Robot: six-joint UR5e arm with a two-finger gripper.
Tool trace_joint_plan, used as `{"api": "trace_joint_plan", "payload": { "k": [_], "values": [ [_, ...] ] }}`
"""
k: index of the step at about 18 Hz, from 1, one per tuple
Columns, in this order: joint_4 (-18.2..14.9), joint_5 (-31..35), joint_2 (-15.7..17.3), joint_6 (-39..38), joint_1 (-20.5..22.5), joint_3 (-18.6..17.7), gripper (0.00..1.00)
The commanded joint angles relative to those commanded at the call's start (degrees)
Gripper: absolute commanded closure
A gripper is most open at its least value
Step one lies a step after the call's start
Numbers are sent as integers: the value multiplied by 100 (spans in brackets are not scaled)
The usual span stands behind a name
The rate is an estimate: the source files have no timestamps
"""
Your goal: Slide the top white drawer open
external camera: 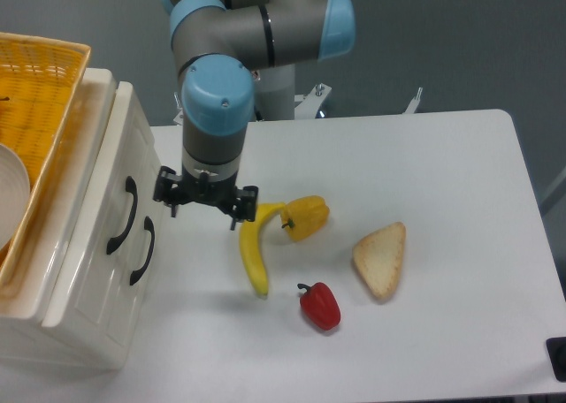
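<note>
so the gripper (205, 201) hangs over the table (424, 155) just right of the cabinet (88, 270), pointing down, near the cabinet's front but not touching it. its fingers show below the wrist body from this angle, and they stand wide open; nothing shows as held. the top white drawer (110, 169) sits closed at the left, flush with the cabinet, its black handle (132, 208) on the face turned toward the arm. the lower handle (144, 251) lies just beside it, a little nearer, so the likeliest slip is hooking the wrong one and pulling the lower drawer. a shallow hook could also slide off the curved bar. the banana (253, 254) and yellow pepper (305, 217) lie right of the gripper and could be knocked by a pull rightward. the yellow basket (44, 94) rests on the cabinet top and could shift if the cabinet tips.
</note>
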Motion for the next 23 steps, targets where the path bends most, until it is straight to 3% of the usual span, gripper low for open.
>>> {"api": "trace_joint_plan", "payload": {
  "k": [23],
  "values": [
    [-88, -405, -105, 9, -176, 88, 0]
  ]
}}
